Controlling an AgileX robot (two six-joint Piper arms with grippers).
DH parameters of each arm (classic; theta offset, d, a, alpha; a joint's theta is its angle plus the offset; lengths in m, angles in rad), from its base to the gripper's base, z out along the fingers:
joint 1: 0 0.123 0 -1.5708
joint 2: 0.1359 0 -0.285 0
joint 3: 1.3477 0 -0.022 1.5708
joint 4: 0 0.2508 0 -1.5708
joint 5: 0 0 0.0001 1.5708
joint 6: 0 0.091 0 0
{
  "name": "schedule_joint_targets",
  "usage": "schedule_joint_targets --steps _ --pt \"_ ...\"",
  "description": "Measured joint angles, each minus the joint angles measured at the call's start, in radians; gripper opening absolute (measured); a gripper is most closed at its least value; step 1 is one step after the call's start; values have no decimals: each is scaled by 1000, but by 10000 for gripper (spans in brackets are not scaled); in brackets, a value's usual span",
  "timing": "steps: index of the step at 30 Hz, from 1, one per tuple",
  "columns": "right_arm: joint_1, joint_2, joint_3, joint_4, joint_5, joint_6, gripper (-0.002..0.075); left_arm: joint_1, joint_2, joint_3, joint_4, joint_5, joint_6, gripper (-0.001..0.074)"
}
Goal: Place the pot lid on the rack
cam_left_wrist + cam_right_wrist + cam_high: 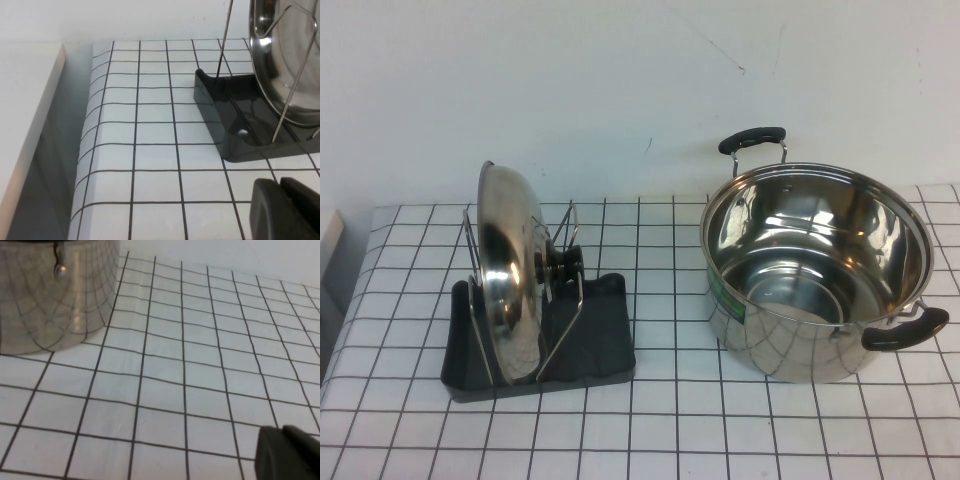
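The shiny steel pot lid [510, 275] with its black knob [568, 262] stands on edge between the wire uprights of the black rack [605, 345] at the table's left. In the left wrist view the lid's rim [280, 60] and the rack's tray [235, 125] show close by. My left gripper [280, 186] is shut and empty, just off the rack's near corner, above the tablecloth. My right gripper [282, 432] is shut and empty over the gridded cloth, away from the pot. Neither arm shows in the high view.
A deep steel pot [815, 275] with two black handles stands open at the table's right; its wall shows in the right wrist view [55, 295]. The table's left edge drops off beside a white ledge [25, 115]. A white wall backs the table.
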Motion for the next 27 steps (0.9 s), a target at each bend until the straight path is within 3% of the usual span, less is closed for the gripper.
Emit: schedule_joint_targets --steps 27 --pt "0 0 0 0 0 66 -2 0 -2 0 0 0 0 -2"
